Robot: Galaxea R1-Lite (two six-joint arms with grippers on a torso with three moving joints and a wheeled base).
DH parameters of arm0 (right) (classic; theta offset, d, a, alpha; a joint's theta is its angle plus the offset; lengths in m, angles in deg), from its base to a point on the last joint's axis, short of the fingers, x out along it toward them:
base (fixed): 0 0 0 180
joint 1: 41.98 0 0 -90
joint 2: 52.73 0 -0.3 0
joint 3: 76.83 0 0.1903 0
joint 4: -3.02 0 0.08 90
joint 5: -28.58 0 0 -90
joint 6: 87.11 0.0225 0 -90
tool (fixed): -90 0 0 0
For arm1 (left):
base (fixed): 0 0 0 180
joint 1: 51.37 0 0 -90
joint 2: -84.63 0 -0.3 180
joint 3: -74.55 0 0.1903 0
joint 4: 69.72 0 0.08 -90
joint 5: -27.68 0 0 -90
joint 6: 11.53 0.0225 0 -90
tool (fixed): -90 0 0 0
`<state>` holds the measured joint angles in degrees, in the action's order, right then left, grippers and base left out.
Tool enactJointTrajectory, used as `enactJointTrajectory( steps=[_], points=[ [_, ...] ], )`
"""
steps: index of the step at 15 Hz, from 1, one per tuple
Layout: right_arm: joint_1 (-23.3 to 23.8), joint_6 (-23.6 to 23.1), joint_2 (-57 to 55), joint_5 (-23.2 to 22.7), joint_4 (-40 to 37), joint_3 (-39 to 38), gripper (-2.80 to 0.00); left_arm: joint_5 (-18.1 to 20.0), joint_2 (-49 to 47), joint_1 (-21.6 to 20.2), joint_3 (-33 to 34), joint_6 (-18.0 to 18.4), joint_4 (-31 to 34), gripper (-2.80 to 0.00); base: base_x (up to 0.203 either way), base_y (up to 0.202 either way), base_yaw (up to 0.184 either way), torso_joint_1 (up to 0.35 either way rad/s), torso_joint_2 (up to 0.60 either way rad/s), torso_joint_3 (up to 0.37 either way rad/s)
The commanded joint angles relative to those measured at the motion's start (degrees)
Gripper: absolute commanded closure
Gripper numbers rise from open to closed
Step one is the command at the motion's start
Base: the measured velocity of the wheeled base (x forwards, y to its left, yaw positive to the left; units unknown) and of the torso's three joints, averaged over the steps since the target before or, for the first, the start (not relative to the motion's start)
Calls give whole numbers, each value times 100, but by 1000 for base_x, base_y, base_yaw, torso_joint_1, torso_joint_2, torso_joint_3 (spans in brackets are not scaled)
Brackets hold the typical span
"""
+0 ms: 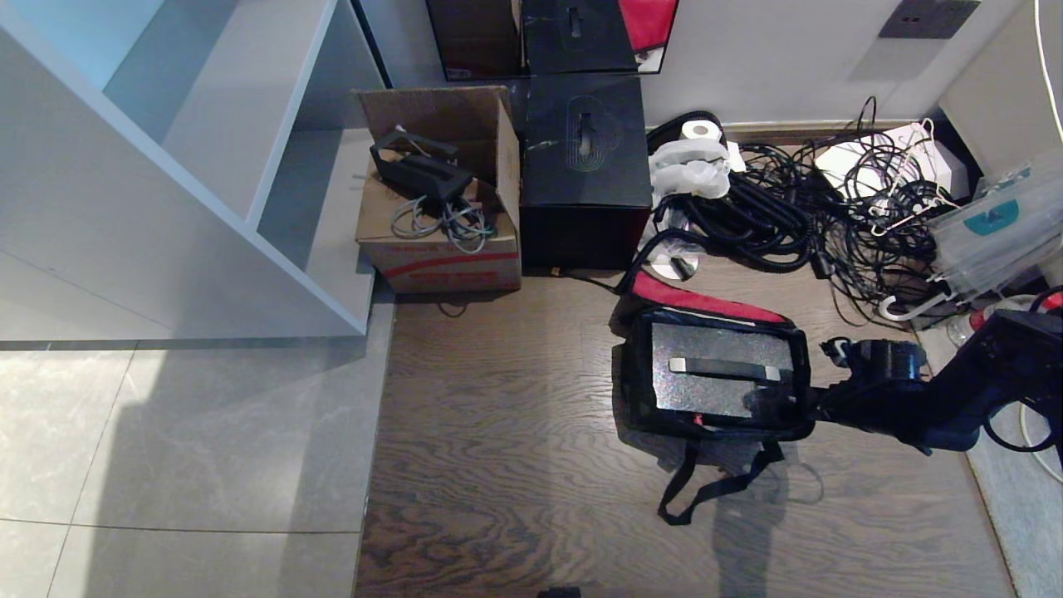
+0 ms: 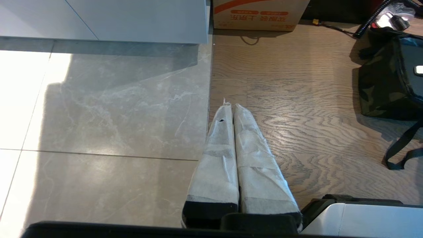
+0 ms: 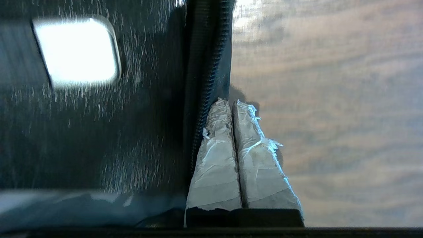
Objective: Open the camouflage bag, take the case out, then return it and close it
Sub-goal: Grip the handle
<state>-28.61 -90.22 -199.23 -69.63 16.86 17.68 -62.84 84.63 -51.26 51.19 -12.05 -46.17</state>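
A: Camouflage bag point(image 1: 714, 382) sits on the wood floor point(image 1: 498, 465), in front of the cable pile point(image 1: 797, 216) and just forward-right of the black cube box point(image 1: 585, 166). Lid is flopped back toward the wall, red lining up. So open.

B: Case?

A: Case point(image 1: 718, 378) lies flat inside the bag, glittery top and handle facing up. Can't tell from this alone whether it's waiting to come out or has gone back in.

B: Right end effector?

A: Right end effector point(image 3: 228, 112) is at the bag's right rim, by the zip track. Fingers pressed together, nothing between them as far as I see. The wrist view shows the tips right beside the zip teeth, touching or nearly so, can't tell which.

B: Zip pull in its grip?

A: No pull visible. Can't confirm.

B: Left?

A: Left end effector point(image 2: 231, 112) parked well above the floor where tile meets wood, well apart from the bag, fingers closed, empty.

B: Progress call?

A: Opening is done. Bag not closed. Judging by the position at the zip line, I'd guess it's working the rim or starting the close, but lifting the case might also be pending. At minimum left: lid over, zip round.

B: Risk?

A: Soft wall may shift if pushed; strap point(image 1: 706, 486) trails loose in front.
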Motion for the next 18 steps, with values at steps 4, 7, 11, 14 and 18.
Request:
enactJointTrajectory(
  steps=[4, 7, 11, 14, 18],
  points=[
    [-448, 701, 450, -18, -145, -568, 0, -2, 0, -2, 0, -2, -1, 0, 0, 0, 0, 0, 0, 0],
    [-688, 1195, 965, -260, -816, -879, 0, -2, 0, -2, 0, -2, -1, 0, 0, 0, 0, 0, 0, 0],
    [-1133, 1729, 1590, -662, -1523, -1399, 0, -2, 0, -2, 0, -2, -1, 0, 0, 0, 0, 0, 0, 0],
    [-958, 1463, 1616, -695, -1304, -1236, 0, -2, 0, -2, 0, -2, -1, 0, 0, 0, 0, 0, 0, 0],
    [-315, 675, 1215, -432, -786, -791, 0, -2, 0, -2, 0, -2, -1, 0, 0, 0, 0, 0, 0, 0]
  ],
)
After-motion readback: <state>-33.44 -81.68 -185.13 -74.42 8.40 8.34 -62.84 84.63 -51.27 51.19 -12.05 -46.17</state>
